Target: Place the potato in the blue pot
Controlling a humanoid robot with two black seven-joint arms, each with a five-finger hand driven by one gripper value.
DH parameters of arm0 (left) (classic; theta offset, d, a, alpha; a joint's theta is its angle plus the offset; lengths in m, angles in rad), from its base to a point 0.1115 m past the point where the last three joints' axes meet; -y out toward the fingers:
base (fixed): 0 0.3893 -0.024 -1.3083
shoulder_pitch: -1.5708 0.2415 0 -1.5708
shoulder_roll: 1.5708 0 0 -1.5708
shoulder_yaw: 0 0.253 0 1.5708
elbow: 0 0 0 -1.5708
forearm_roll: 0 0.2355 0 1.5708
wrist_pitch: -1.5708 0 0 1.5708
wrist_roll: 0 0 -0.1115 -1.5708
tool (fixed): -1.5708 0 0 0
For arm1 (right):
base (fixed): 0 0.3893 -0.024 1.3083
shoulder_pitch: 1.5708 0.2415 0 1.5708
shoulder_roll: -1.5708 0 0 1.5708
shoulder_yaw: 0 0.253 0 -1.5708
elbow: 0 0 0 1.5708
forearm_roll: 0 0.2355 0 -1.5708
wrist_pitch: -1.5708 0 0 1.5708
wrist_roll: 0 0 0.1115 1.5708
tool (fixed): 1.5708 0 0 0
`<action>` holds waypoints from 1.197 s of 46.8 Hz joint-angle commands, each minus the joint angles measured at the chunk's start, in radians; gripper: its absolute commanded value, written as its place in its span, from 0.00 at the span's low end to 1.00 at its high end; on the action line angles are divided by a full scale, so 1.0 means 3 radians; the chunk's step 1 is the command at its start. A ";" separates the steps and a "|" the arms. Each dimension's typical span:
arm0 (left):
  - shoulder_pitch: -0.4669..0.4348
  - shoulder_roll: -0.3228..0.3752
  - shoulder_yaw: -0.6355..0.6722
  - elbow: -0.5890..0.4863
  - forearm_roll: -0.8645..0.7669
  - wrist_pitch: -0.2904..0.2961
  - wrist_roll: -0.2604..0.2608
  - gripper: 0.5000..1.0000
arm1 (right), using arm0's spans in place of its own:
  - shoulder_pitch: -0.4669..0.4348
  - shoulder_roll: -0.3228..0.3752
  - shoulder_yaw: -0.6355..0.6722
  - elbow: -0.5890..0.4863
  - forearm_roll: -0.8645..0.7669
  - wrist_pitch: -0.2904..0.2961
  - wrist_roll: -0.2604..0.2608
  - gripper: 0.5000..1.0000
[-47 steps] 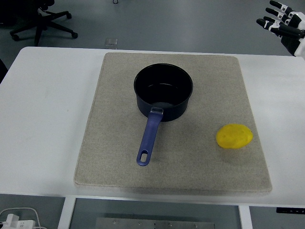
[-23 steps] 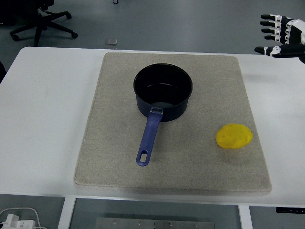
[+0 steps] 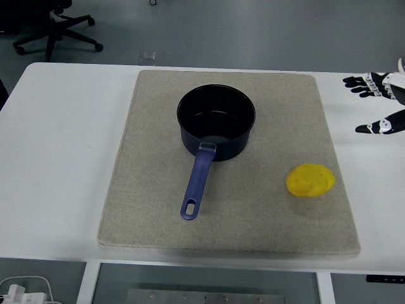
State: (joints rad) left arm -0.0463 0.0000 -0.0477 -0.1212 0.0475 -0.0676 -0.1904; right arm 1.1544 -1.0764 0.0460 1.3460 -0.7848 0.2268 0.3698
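A yellow potato (image 3: 310,180) lies on the right side of the beige mat (image 3: 266,221). The blue pot (image 3: 216,122) stands upright on the mat's middle, empty, with its handle (image 3: 197,180) pointing toward the near edge. My right hand (image 3: 378,104) shows at the right edge, over the white table beyond the mat, above and to the right of the potato. Its fingers are spread apart and hold nothing. Most of that arm is cut off by the picture's edge. My left arm does not appear.
The white table (image 3: 57,158) carries the mat. An office chair (image 3: 54,28) stands on the floor at the far left. A white plug and cable (image 3: 22,291) lie below the table's near edge.
My right hand has come down from the top right corner to a spot over the table, level with the pot, and closer to the potato. Pot and potato have not moved.
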 commanded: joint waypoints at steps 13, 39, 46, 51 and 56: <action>0.0001 0.0000 -0.0004 0.0000 0.0000 0.0000 0.0000 0.99 | 0.0002 -0.0211 0.0005 0.0345 -0.0886 0.0410 0.0000 0.84; 0.0001 0.0000 0.0001 0.0000 0.0000 0.0000 0.0000 0.99 | -0.0141 0.0208 -0.0015 0.0438 -0.1423 -0.0004 -0.0046 0.83; 0.0001 0.0000 0.0001 0.0000 0.0000 0.0000 0.0000 0.99 | -0.0207 0.0244 -0.0097 0.0417 -0.1546 -0.0091 -0.0051 0.83; 0.0001 0.0000 -0.0004 0.0000 0.0000 0.0000 0.0000 0.99 | -0.0228 0.0341 -0.0199 0.0366 -0.1592 -0.0188 -0.0046 0.82; 0.0001 0.0000 0.0001 0.0000 0.0000 0.0000 0.0000 0.99 | -0.0228 0.0387 -0.0271 0.0310 -0.1592 -0.0285 -0.0051 0.82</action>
State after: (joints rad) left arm -0.0461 0.0000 -0.0478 -0.1212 0.0475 -0.0675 -0.1902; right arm 1.0862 -0.9661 -0.0231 1.4471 -1.2625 0.1601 0.3552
